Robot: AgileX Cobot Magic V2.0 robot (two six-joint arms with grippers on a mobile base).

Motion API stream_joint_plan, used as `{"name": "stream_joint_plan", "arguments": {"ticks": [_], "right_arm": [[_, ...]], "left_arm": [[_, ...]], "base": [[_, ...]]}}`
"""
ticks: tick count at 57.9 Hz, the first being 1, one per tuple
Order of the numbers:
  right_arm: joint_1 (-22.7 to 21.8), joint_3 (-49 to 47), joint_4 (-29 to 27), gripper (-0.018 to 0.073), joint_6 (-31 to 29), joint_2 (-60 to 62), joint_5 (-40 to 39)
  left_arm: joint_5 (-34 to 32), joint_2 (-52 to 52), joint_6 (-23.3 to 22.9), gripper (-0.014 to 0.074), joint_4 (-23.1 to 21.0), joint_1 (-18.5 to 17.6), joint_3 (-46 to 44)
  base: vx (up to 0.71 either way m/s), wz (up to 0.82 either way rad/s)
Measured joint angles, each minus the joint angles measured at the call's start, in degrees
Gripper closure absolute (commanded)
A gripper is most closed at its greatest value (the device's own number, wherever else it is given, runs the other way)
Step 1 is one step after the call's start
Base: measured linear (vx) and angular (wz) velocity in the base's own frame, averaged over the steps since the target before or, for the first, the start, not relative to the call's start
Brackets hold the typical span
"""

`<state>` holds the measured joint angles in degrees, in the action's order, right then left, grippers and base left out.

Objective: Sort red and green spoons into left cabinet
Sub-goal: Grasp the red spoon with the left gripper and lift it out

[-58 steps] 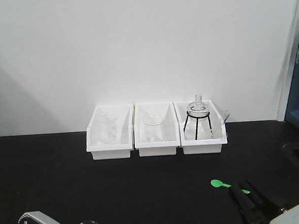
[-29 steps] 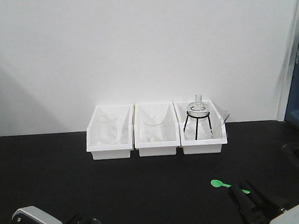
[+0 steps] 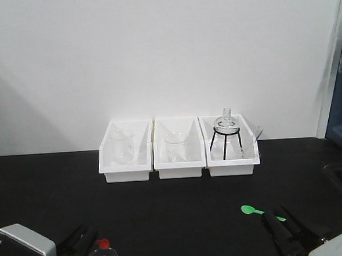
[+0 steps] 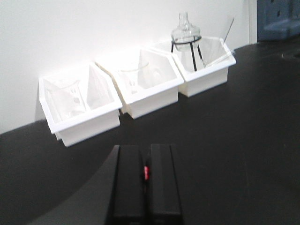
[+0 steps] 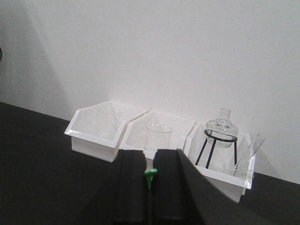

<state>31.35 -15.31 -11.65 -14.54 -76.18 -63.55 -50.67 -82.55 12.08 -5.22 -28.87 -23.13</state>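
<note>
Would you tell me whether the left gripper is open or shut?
Shut on the red spoon: the left gripper's fingers sit nearly together with red pinched between them.

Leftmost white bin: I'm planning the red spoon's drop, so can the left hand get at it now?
Probably yes. Only black tabletop lies between the left hand, shut on the red spoon, and the leftmost bin. A glass beaker fills part of that bin, though.
</note>
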Motion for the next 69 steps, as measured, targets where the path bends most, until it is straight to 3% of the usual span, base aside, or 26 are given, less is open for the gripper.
{"name": "stream_joint_plan", "arguments": {"ticks": [12,20,33,47,69], "right_arm": [[0.0,0.0,0.0,0.0561,0.0,0.0,0.0],[0.0,0.0,0.0,0.0561,0.2,0.7,1.7],[0.0,-4.0,0.0,0.0561,0.3,8.4,19.4],[0.0,-11.1,0.0,0.0561,0.0,18.0,38.2],[0.0,-13.0,0.0,0.0561,0.1,32.3,54.9]], "left_arm": [[2.1,4.8,0.0,0.0600,0.0,0.0,0.0],[10.8,9.2,0.0,0.0600,0.0,0.0,-0.5],[25.9,17.8,0.0,0.0597,-2.1,0.0,-4.3],[34.6,25.8,0.0,0.0597,-6.4,0.0,-6.0],[46.6,40.1,0.0,0.0597,-6.6,0.0,-6.0]], "base": [[0.00,0.00],[0.00,0.00],[0.00,0.00],[0.00,0.00],[0.00,0.00]]}}
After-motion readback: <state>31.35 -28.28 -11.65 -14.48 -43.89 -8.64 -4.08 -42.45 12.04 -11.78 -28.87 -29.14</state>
